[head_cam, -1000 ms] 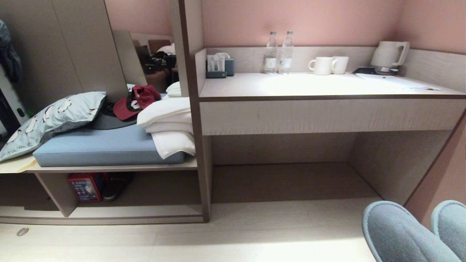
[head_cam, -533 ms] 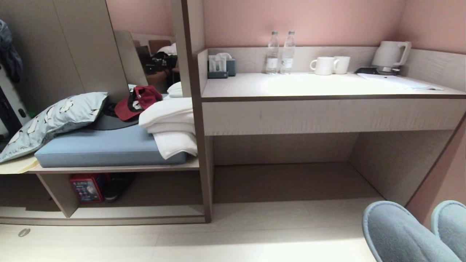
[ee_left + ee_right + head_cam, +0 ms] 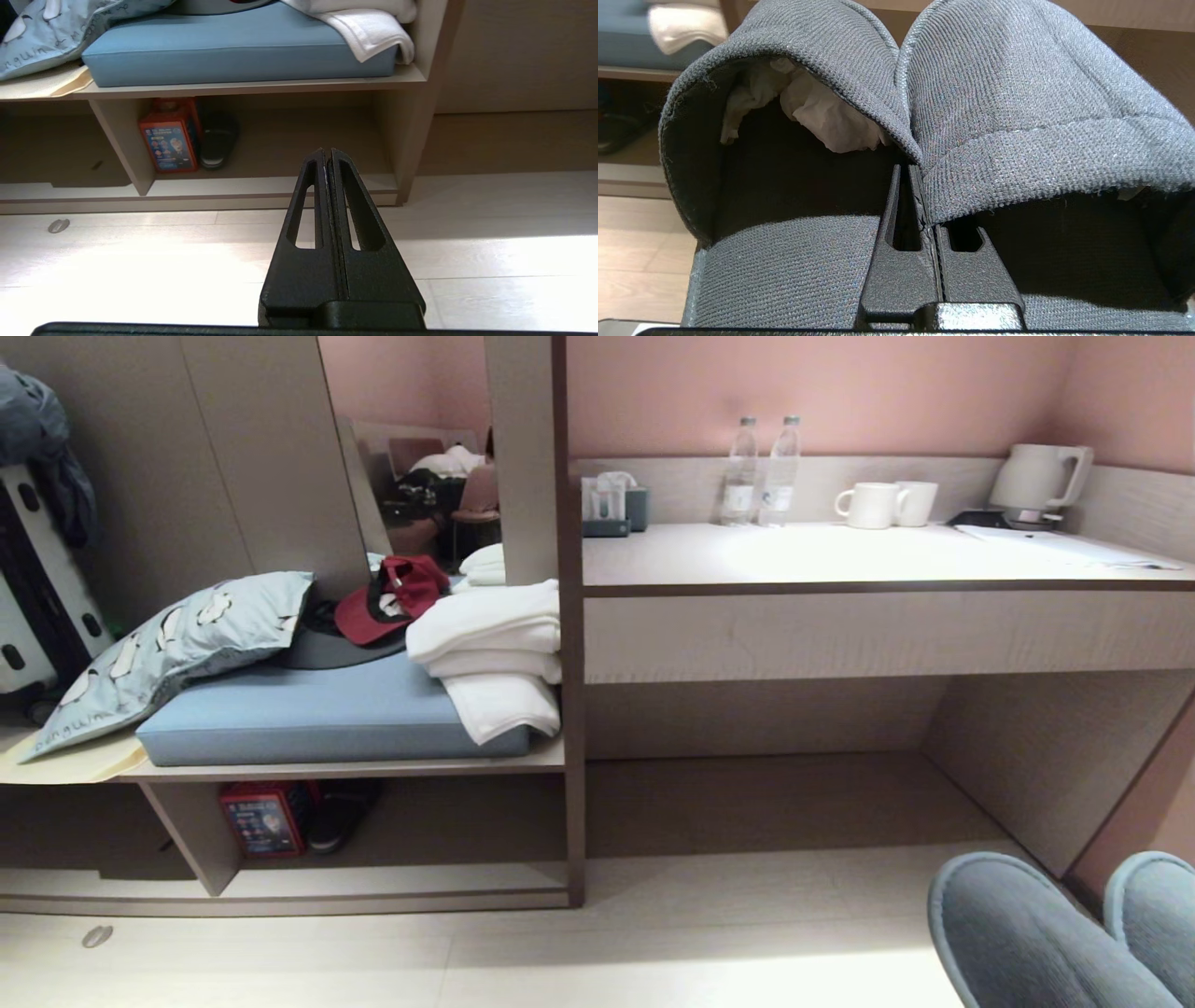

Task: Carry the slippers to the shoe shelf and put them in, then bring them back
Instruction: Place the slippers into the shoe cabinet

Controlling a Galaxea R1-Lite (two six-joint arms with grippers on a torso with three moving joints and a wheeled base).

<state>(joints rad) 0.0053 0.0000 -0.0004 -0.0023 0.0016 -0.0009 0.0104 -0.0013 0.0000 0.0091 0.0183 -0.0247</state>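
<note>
The slippers [image 3: 1027, 933] are a grey fabric pair side by side at the lower right of the head view, toes pointing away from me. In the right wrist view my right gripper [image 3: 915, 172] is shut on the slippers [image 3: 971, 93], pinching their touching inner edges; white paper stuffing shows inside one. The shoe shelf [image 3: 392, 882] is the low cubby under the bench at the left, with a pale base board and a slanted divider. My left gripper [image 3: 327, 151] is shut and empty, hanging above the floor in front of the shoe shelf [image 3: 261, 184].
A red box [image 3: 263, 819] and a black sandal [image 3: 341, 812] stand in the cubby beside the divider. Above lie a blue cushion [image 3: 308, 714], a pillow, a red cap and folded towels [image 3: 495, 653]. The desk kneehole [image 3: 766, 784] opens to the right. A suitcase [image 3: 37, 588] stands far left.
The whole scene has slid to the right in the head view, so the camera has swung left. The slippers keep their place in the picture.
</note>
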